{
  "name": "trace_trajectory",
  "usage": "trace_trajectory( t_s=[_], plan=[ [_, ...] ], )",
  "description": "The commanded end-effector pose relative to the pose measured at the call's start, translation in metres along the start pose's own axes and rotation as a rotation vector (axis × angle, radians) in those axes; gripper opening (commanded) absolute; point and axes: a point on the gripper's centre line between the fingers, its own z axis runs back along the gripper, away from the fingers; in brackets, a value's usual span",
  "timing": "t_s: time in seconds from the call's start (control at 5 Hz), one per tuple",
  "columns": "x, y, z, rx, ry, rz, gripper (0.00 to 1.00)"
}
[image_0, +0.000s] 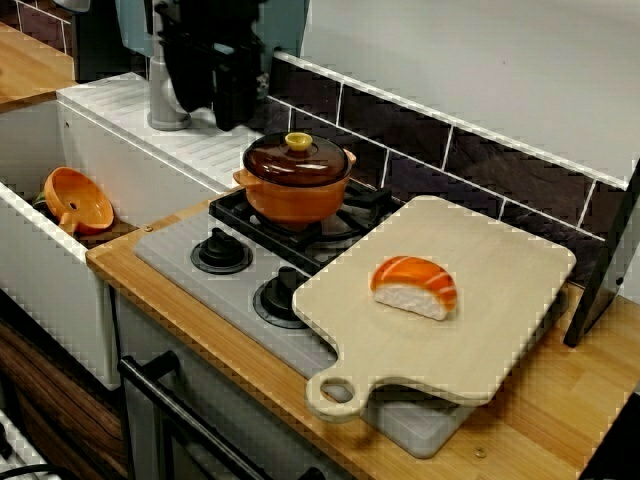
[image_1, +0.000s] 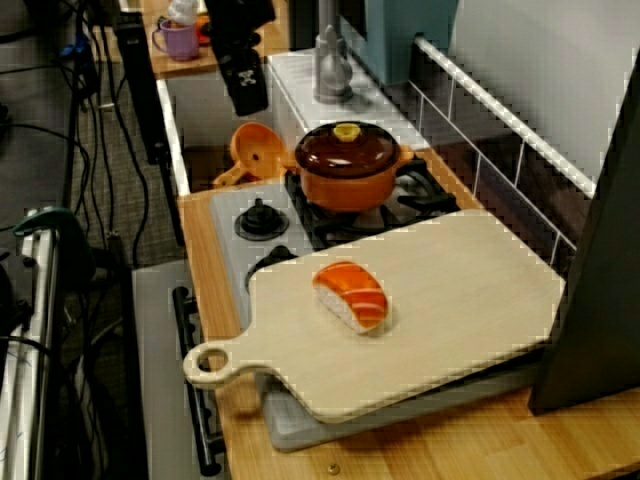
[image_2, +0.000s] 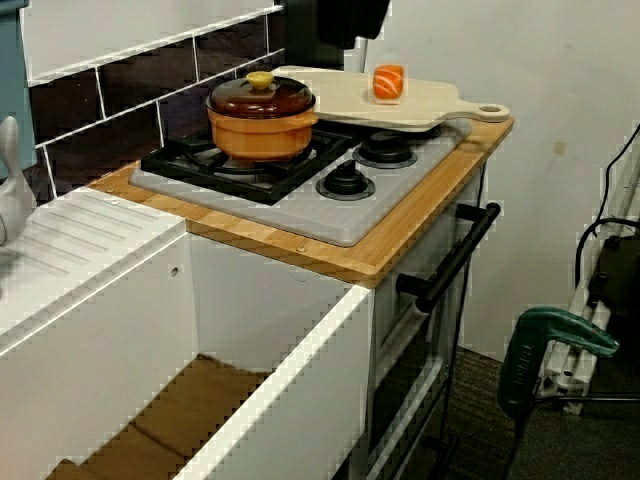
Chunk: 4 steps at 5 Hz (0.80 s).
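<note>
My black gripper (image_0: 214, 110) hangs over the white drainboard (image_0: 190, 135) by the grey tap (image_0: 168, 100), left of and behind the pot. In the view along the counter the gripper (image_1: 247, 95) is above the sink with nothing visibly in it; its dark fingers blend together. An orange pot with a brown lid (image_0: 296, 180) stands on the back burner. A salmon sushi piece (image_0: 414, 286) lies on a pale wooden cutting board (image_0: 500, 310) that overlaps the stove's right side. The view from the sink end shows the pot (image_2: 262, 120), sushi and part of the gripper.
An orange strainer-like bowl (image_0: 78, 200) rests in the sink. Two black knobs (image_0: 221, 250) sit on the grey stove front. A black stand (image_0: 610, 270) leans at the counter's right end. A purple mug (image_1: 180, 40) is on a far table. An oven handle (image_2: 450, 260) juts out in front.
</note>
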Motion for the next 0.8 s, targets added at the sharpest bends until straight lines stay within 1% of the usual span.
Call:
trace_trajectory(
  t_s=[0.0,0.2,0.4,0.6],
  plan=[
    [0.039,-0.001,0.001,0.013,-0.041,0.027,1.00],
    [0.054,-0.004,0.002,0.000,-0.034,0.038,1.00],
    [0.061,-0.010,0.001,-0.005,-0.026,0.042,1.00],
    [0.068,-0.012,-0.005,0.005,-0.020,0.049,1.00]
  ],
)
